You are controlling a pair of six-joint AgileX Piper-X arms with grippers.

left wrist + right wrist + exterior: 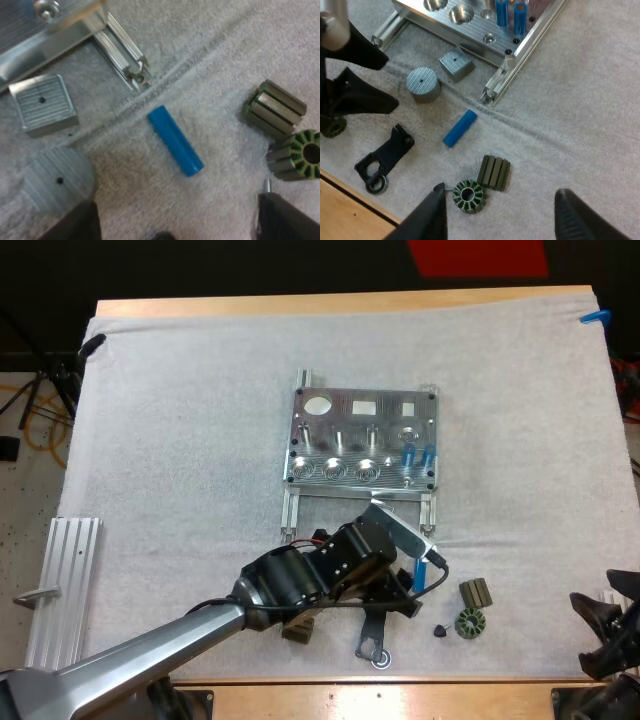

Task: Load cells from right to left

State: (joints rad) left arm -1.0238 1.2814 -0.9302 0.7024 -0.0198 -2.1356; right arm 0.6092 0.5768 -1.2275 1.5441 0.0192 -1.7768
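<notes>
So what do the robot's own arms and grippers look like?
The left arm is a silver-grey tube ending in bulky black joints. The right arm is black where it shows. The left gripper and right gripper each have two plain black fingers.

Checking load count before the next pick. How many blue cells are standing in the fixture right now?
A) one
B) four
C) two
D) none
C: two blue cells stand upright in the fixture, at its right end in the high view; a third cell lies loose on the mat.
</notes>
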